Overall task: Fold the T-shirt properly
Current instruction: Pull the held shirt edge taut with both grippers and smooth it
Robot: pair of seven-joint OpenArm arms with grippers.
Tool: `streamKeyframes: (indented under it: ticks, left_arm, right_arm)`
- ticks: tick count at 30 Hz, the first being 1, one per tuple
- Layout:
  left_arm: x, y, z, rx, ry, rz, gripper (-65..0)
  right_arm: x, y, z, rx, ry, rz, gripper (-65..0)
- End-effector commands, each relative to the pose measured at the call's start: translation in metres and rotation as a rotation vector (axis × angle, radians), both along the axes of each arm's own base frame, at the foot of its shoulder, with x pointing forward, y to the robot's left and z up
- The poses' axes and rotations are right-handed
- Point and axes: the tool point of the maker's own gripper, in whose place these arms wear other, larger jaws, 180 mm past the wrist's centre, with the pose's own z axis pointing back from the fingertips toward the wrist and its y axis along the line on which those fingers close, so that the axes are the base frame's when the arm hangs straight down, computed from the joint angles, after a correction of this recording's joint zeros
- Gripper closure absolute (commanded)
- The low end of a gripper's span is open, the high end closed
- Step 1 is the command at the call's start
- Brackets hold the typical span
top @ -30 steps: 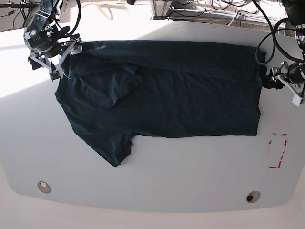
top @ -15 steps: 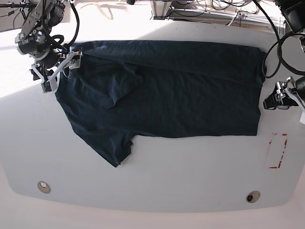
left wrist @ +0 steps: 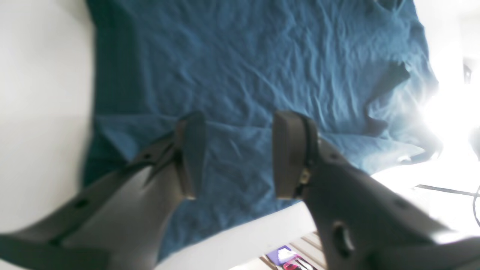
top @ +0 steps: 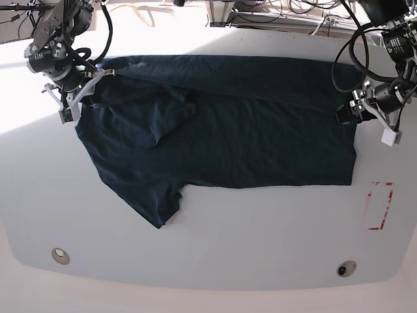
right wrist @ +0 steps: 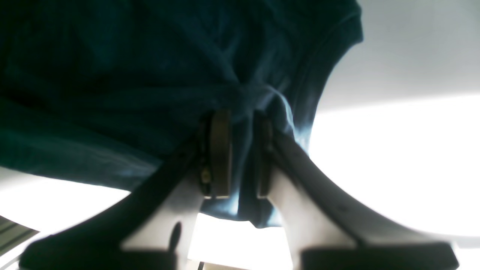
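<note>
While the right gripper (right wrist: 240, 150) closes in the air above the T-shirt (top: 228, 124), the left gripper (left wrist: 234, 153) hangs parted above its hem. Shirt lies spread on the white table (top: 215, 241); cables (top: 287, 13) crowd behind.

Dark navy T-shirt (top: 228, 124), spread flat and wrinkled across white table, one sleeve folded inward

White table (top: 260, 228) — T-shirt (top: 247, 130) spread on it, red marking (top: 380, 206).

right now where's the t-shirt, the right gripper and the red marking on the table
T-shirt (top: 260, 130), base view, flat middle of the body.
Right gripper (right wrist: 240, 153), right wrist view, between the fingertips above the cloth.
Red marking (top: 380, 206), base view, its middle.
</note>
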Motion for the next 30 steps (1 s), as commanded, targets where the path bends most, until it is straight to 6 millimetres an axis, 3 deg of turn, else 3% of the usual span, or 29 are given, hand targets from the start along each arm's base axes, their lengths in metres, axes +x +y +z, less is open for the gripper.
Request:
streamKeyframes:
  ticks: [1,12,17,23,30]
  left_arm:
    - [-0.005,0.006,0.000,0.018,0.004,0.005,-16.9]
    - [-0.030,0.022,-0.032,0.116,0.128,0.019,-15.7]
    - [-0.046,0.030,-0.062,0.194,0.211,-0.058,-15.7]
    - [-0.065,0.042,-0.089,0.334,0.298,-0.160,-15.7]
    - [-0.071,0.044,-0.097,0.459,0.298,-0.283,-15.4]
  right_arm:
    - [-0.010,-0.004,-0.001,-0.009,0.005,-0.003,-10.8]
    - [-0.023,-0.008,-0.041,0.091,0.044,-0.044,-12.2]
    - [-0.029,-0.019,-0.058,0.112,0.084,-0.063,-12.0]
    - [-0.030,-0.030,-0.058,0.094,0.085,-0.063,-12.2]
    - [-0.046,-0.036,-0.061,0.071,0.120,-0.057,-12.2]
